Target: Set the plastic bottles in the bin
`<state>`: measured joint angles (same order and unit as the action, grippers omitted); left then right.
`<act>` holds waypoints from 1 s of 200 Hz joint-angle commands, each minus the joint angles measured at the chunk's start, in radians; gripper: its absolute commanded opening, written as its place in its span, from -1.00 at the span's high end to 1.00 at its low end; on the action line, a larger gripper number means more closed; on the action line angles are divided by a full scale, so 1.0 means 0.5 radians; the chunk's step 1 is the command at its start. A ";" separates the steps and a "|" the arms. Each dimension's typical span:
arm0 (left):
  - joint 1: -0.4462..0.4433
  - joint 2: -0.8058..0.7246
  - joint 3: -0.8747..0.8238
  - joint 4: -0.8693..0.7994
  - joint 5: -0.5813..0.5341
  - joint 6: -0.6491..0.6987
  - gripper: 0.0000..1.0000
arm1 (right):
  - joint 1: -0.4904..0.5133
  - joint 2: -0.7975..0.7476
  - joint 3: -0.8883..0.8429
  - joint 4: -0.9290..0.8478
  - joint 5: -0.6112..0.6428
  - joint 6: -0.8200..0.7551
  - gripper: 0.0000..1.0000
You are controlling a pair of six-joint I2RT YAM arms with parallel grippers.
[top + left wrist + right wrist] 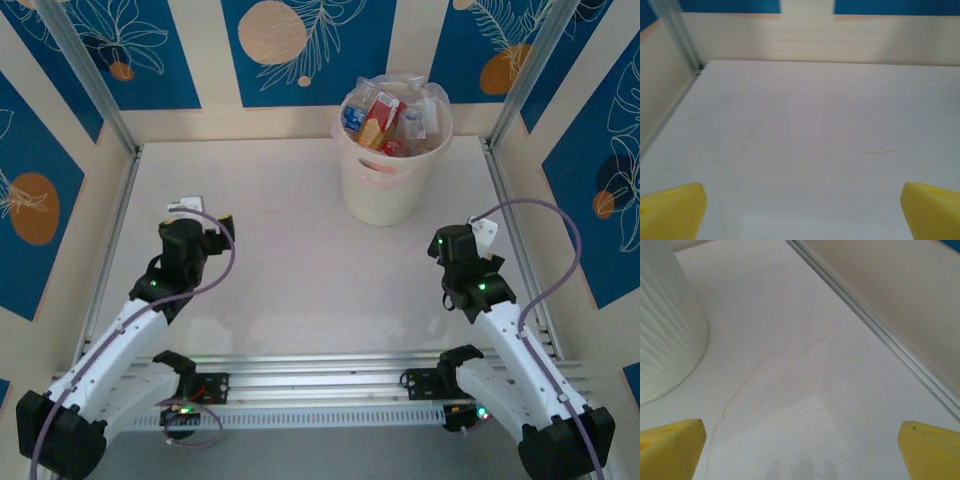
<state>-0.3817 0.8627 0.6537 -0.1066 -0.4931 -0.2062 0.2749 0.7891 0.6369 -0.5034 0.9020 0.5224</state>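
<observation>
Cream-white plastic forms the bin point(385, 195), which stands at the far middle of the pale tabletop point(280, 270), lined with a clear bag. We see the plastic bottles point(385, 120) heaped inside it up to the rim, with red, orange and blue labels showing. The right pincer point(800, 450) hangs over bare tabletop to the right of the bin and nearer the arm bases, not touching it. Its yellow fingertips point(670, 445) are spread wide with nothing between them, and the bin's ribbed wall curves at the left of its wrist view. The left pincer point(800, 215), well apart from the bin on the left side, is likewise spread wide and empty.
</observation>
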 commanded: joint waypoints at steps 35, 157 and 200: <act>0.268 -0.084 -0.426 0.745 -0.009 0.330 -0.99 | -0.049 -0.062 -0.543 1.308 -0.236 -0.575 -0.98; 0.575 0.634 -0.734 1.623 0.490 0.454 -0.99 | -0.299 0.309 -0.797 2.059 -0.820 -0.695 -0.99; 0.575 0.931 -0.696 1.846 0.565 0.451 -0.99 | -0.303 0.532 -0.759 2.201 -0.875 -0.735 -0.99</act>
<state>-0.1066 1.2755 0.2962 0.6926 -0.2569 0.0105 0.1295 1.0180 0.2485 0.4942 0.4953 0.1780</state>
